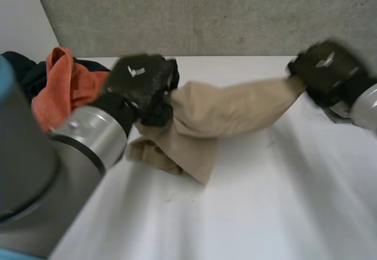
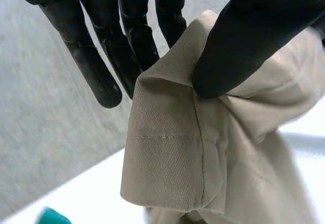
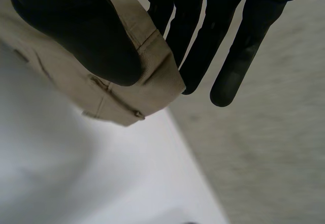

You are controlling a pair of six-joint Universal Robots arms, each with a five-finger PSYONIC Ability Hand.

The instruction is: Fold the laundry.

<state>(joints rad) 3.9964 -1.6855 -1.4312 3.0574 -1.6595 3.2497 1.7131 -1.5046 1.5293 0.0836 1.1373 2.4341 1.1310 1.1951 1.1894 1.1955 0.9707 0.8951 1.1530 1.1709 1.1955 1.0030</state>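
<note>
Grey and bulky at the frame's lower left, the left arm (image 1: 53, 171) reaches up to the left hand (image 1: 141, 80) at upper centre-left, which pinches a hemmed edge of the beige garment (image 1: 224, 112) between its thumb (image 2: 238, 46) and straight fingers (image 2: 101, 76). From there the garment stretches, lifted, across the middle of the frame to the right hand (image 1: 327, 68) at the upper right, which clamps a stitched corner between thumb and fingers, while a loose fold sags to the white table (image 1: 265, 213) below the left hand. An orange cloth (image 1: 65, 89) lies on a dark heap (image 1: 23, 71) at the far left, beside the left hand.
</note>
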